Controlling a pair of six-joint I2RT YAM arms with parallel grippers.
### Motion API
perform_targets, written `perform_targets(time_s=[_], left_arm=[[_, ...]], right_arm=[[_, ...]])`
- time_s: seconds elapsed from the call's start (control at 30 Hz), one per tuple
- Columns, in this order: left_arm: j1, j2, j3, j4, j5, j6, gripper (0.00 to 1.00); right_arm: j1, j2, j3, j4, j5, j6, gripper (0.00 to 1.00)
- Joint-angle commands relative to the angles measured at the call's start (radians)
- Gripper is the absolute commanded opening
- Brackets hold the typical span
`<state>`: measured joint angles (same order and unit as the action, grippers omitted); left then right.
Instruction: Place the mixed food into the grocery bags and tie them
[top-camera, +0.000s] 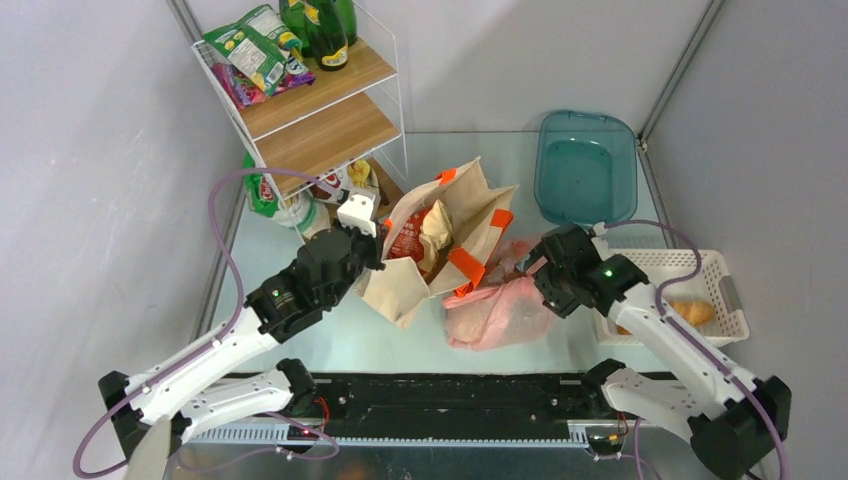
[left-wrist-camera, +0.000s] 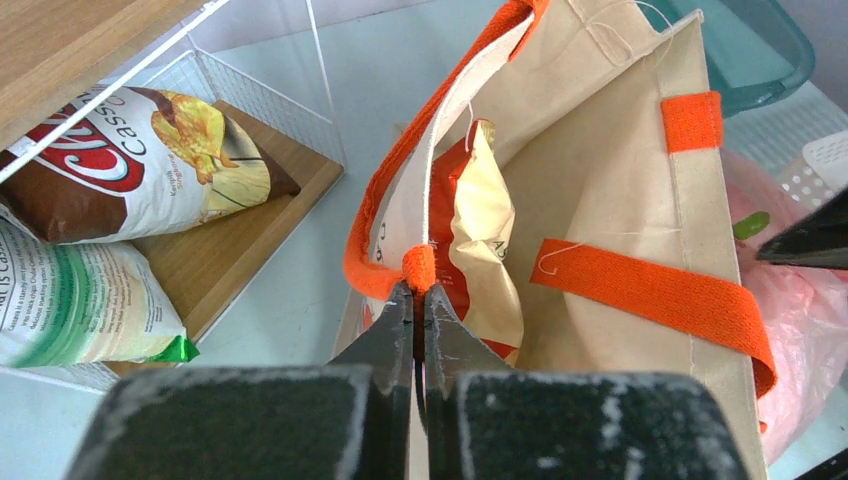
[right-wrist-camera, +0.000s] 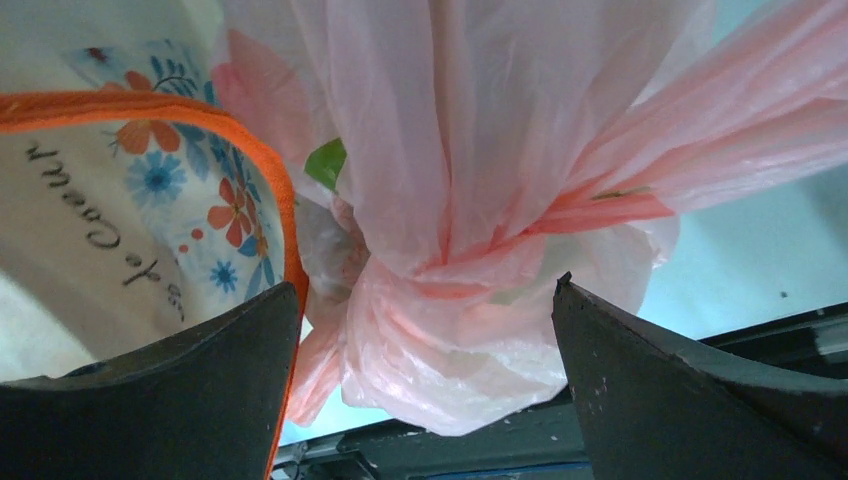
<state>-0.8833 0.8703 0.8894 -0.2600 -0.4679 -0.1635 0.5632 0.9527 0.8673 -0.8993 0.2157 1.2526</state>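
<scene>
In the top view the beige tote (top-camera: 405, 285) sits mid-table. Its long axis runs from 7 o'clock to 1 o'clock, and its mouth gapes up at the camera. A red-and-cream snack packet (top-camera: 425, 228) stands inside.

The left gripper (left-wrist-camera: 420, 300) is at the tote's 9 o'clock edge, pinched shut on the tote's orange handle (left-wrist-camera: 418, 268). The handle strap loops up toward 12 o'clock in the wrist view.

The pink plastic bag (top-camera: 495, 312) lies against the tote's 4 o'clock side. Its bulk is low, and its gathered neck points toward 1 o'clock. The right gripper (right-wrist-camera: 425, 290) is there with its 2 fingers spread wide on either side of the knotted neck, pinching nothing. A scrap of green leaf (right-wrist-camera: 325, 162) shows through the plastic.

At 3 o'clock, 1 bread roll (top-camera: 692, 312) lies in the white lattice basket (top-camera: 725, 272), its long axis running 8 to 2 o'clock. A teal tray (top-camera: 585, 165) sits at 2 o'clock.
</scene>
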Motion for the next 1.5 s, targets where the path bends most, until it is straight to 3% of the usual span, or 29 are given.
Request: perform_targets(time_s=[0.0,0.1,0.17,0.23,0.27,0.33,0.57,0.7,0.83,1.17,1.33,1.47], left_arm=[[-0.013,-0.041,-0.01,0.089,0.018,0.017,0.0],[-0.018,-0.054,-0.02,0.091,0.018,0.014,0.0],[-0.019,-0.061,-0.027,0.094,0.018,0.012,0.0],[-0.022,-0.068,-0.032,0.098,0.019,0.012,0.0],[-0.024,-0.07,-0.035,0.099,0.019,0.012,0.0],[-0.027,-0.074,-0.035,0.1,0.022,0.012,0.0],[-0.032,-0.08,-0.039,0.101,0.02,0.009,0.0],[-0.034,-0.076,-0.035,0.102,0.022,0.007,0.0],[-0.035,-0.074,-0.033,0.101,0.003,0.001,0.0],[-0.015,-0.026,-0.004,0.03,-0.093,-0.084,0.0],[0.044,-0.054,-0.028,0.015,-0.057,-0.164,0.0],[0.07,-0.089,-0.038,0.011,-0.02,-0.186,0.0]], right_arm=[[-0.01,0.103,-0.002,0.075,-0.097,0.091,0.99],[0.009,0.158,-0.007,0.07,-0.086,0.132,0.96],[0.002,0.172,-0.027,0.062,-0.071,0.146,0.8],[-0.011,0.144,-0.058,0.064,-0.047,0.153,0.48],[-0.022,0.107,-0.069,0.068,-0.041,0.151,0.24],[-0.039,0.034,-0.093,0.07,-0.02,0.138,0.02],[-0.059,-0.214,-0.026,0.027,0.021,0.036,0.0],[-0.045,-0.249,0.132,0.011,0.022,-0.059,0.0],[-0.031,-0.268,0.272,0.108,-0.006,-0.176,0.0],[-0.002,-0.059,0.59,0.367,-0.179,-0.192,0.0],[0.056,0.03,0.592,0.546,-0.194,-0.119,0.0],[0.158,0.097,0.541,0.732,-0.1,-0.184,0.0]])
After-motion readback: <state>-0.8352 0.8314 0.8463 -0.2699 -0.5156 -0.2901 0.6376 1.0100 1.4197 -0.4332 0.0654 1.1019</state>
